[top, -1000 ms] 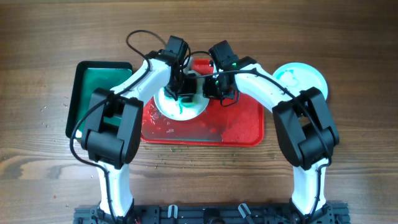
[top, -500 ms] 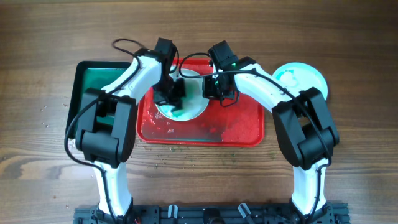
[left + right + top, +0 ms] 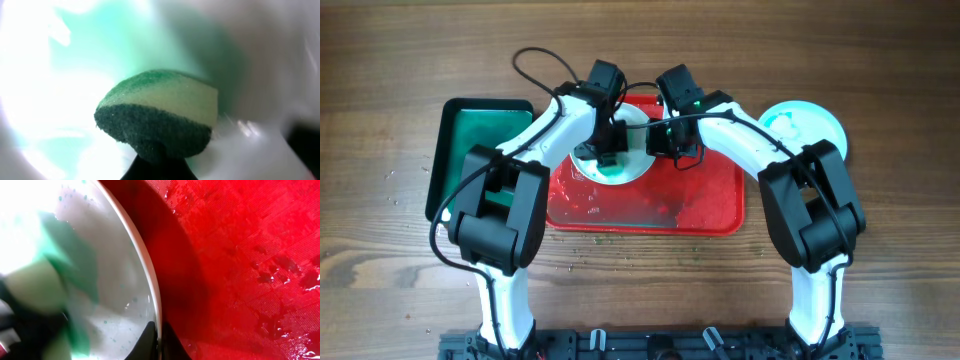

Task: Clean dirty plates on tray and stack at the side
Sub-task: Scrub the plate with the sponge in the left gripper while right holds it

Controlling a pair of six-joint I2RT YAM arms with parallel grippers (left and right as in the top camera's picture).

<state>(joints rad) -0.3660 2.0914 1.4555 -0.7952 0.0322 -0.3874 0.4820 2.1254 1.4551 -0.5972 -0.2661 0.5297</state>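
A white plate [image 3: 632,168] smeared with teal-green sits on the red tray [image 3: 705,205], near its back left. My left gripper [image 3: 607,150] is shut on a green and yellow sponge [image 3: 159,116] and presses it onto the plate's inside [image 3: 50,115]. My right gripper [image 3: 660,140] is shut on the plate's right rim [image 3: 150,287], one finger inside and one outside, over the tray [image 3: 240,255]. A second plate [image 3: 805,128], also streaked teal, lies on the table to the right of the tray. A third plate is not visible.
A dark green tray [image 3: 470,150] stands left of the red tray. Water drops and teal specks lie on the red tray's floor [image 3: 620,205]. Small crumbs dot the wooden table [image 3: 400,190] at the left and front.
My left gripper with the sponge swung left across the plate, then came back right toward its middle. The right gripper stayed put, and the plate shifted slightly toward the back.
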